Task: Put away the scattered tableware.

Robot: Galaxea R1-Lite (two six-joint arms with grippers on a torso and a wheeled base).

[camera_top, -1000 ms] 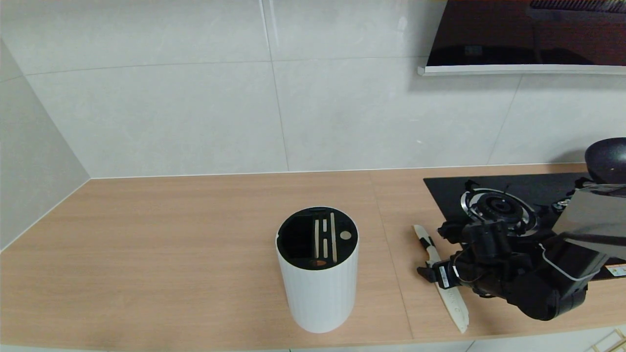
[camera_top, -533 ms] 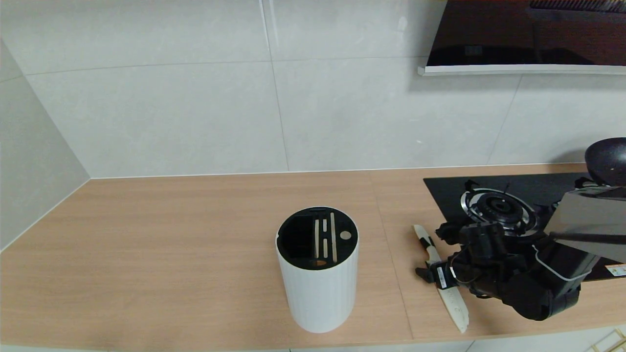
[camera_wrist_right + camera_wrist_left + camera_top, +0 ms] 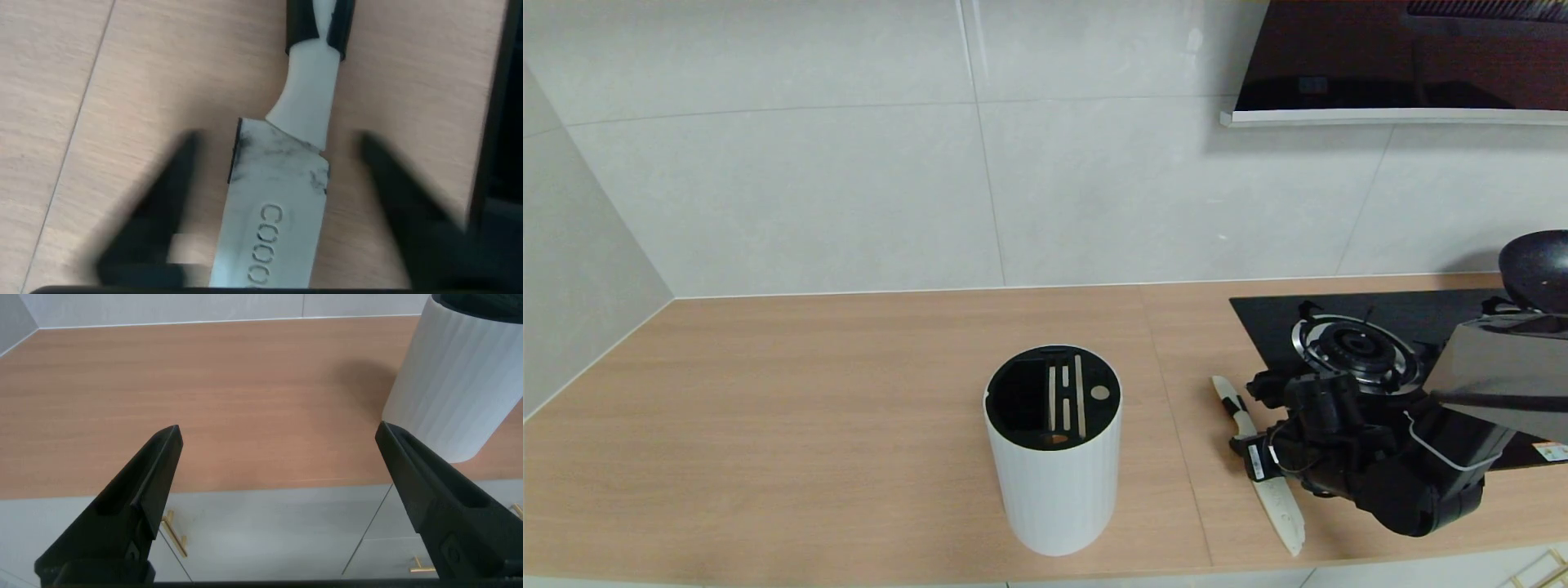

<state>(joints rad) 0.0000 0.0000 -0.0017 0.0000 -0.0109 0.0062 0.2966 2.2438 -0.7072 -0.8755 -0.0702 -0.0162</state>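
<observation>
A knife (image 3: 1278, 506) with a cream blade and a cream-and-black handle lies flat on the wooden counter (image 3: 809, 408), just left of the hob. My right gripper (image 3: 1252, 423) is low over it, open, with one finger on each side of where blade meets handle. The right wrist view shows the knife (image 3: 309, 98) between the spread fingers (image 3: 155, 216) of the right gripper (image 3: 282, 216). A white ribbed cylindrical holder (image 3: 1054, 465) with a black slotted top stands mid-counter. My left gripper (image 3: 279, 433) is open and empty, low in front of the counter's front edge, with the holder (image 3: 466, 384) beside it.
A black gas hob (image 3: 1356, 343) with a metal burner ring sits at the right, and a dark pan (image 3: 1535, 265) stands behind it. A range hood (image 3: 1396, 57) hangs above. The tiled wall closes the back and left. Cabinet handles (image 3: 176, 535) show below the counter edge.
My right gripper has shifted a little lower and closer over the knife, its near finger drawing in toward the blade. The knife and the holder have not moved.
</observation>
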